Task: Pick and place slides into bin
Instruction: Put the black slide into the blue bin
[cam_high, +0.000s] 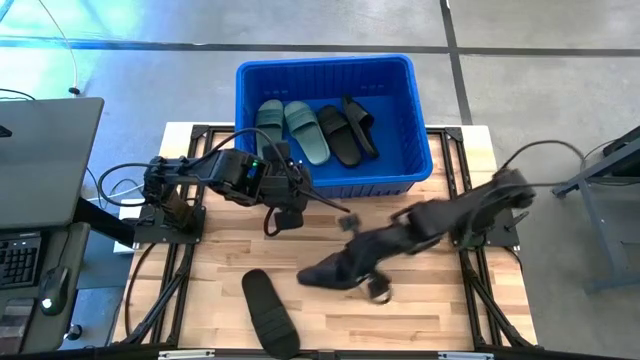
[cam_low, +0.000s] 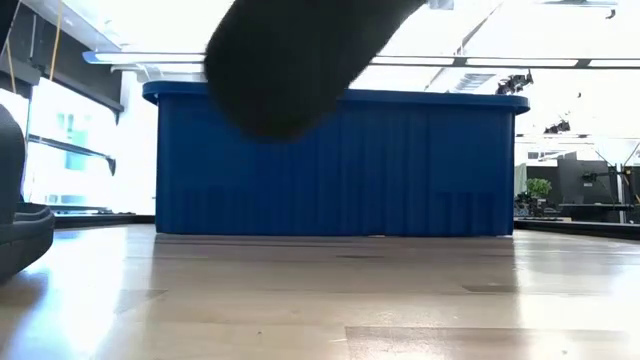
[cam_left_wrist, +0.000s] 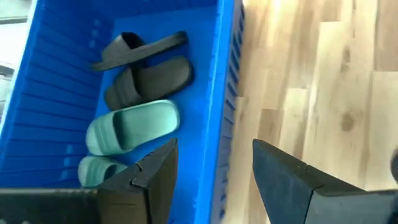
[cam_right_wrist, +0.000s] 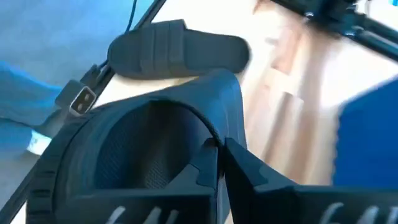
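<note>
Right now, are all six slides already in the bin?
No: the bin holds only four slides, while the right gripper carries one black slide above the table and another black slide lies near its front edge.

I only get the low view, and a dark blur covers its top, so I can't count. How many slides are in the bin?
Observer: Four lie in the bin: two green slides and two black slides.
Operator: And the blur?
Observer: That is the held black slide, lifted off the table in front of the bin, with the right pincer shut on it.
Operator: Anything left on the table?
Observer: The last black slide lies near the front edge. The left pincer is open at the bin's near wall.
</note>
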